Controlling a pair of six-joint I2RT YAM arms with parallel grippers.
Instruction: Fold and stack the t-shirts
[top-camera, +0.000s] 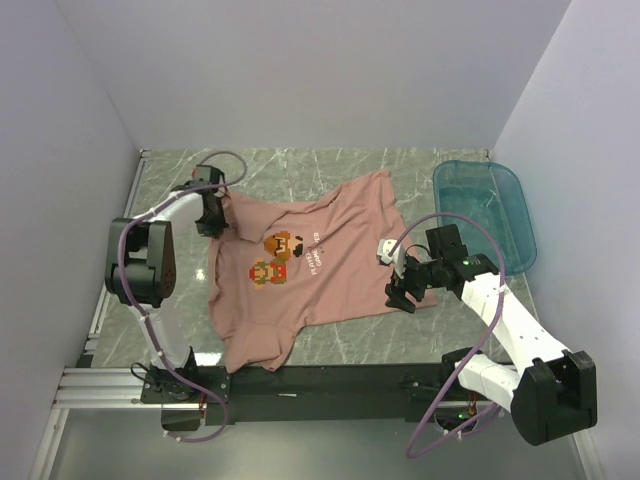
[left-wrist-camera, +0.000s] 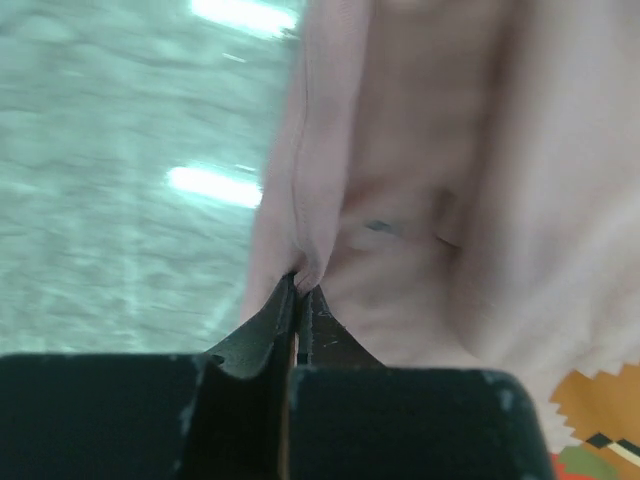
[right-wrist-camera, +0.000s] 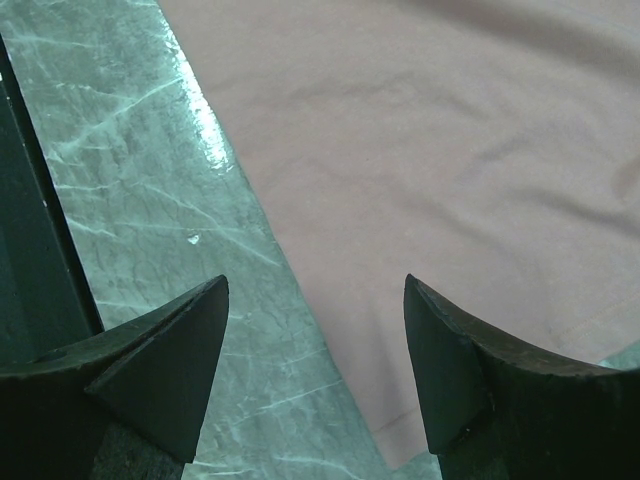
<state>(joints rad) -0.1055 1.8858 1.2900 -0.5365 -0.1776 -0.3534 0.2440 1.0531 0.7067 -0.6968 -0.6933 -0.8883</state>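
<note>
Left fingers (left-wrist-camera: 300, 305) pinching t-shirt (top-camera: 335, 290) fold | right fingers (right-wrist-camera: 175, 350) spread wide over t-shirt edge

Top view bright, even, faint shadows. Left wrist blurred, shirt (left-wrist-camera: 420, 200) soft; table (left-wrist-camera: 100, 250) glare at 10 and 12 o'clock. Right wrist sharp, glare at 10.

Left arm (top-camera: 150, 262): white tubular links between bulky black joint housings with rounded ends.
Right arm (top-camera: 510, 320): the same build, with a small green light on the black housing behind the wrist.
Cables (top-camera: 228, 153): one mauve cable per arm, running in loose loops from base to wrist.
Left gripper (top-camera: 208, 213): black body; its matte black fingers (left-wrist-camera: 255, 340) taper to thin tips.
Right gripper (top-camera: 400, 297): black, with a small pale block mounted above it; its fingers (right-wrist-camera: 165, 375) are dark wedges with sharp points and faintly scuffed faces.
</note>
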